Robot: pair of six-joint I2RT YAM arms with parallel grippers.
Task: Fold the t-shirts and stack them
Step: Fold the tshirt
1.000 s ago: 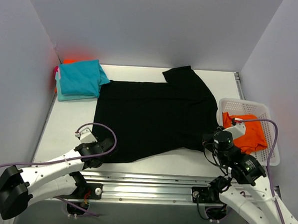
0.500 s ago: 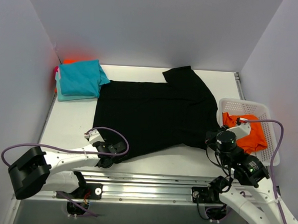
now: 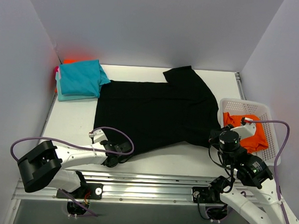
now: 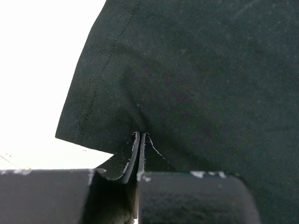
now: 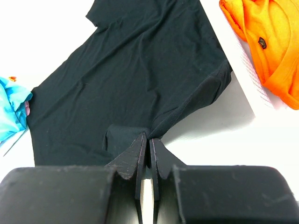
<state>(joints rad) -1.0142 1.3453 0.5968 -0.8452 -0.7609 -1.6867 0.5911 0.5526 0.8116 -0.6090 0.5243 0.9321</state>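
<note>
The left claw [image 3: 113, 158] and right claw [image 3: 215, 138] touch near corners of the spread black t-shirt [image 3: 154, 112].

No legible text anywhere; only a small unreadable dark emblem [image 5: 262, 43] on the orange t-shirt [image 5: 275, 65]

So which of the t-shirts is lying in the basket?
The orange t-shirt, crumpled in the white basket at the right. The black t-shirt is spread on the table; the teal t-shirts sit folded far left.
</note>
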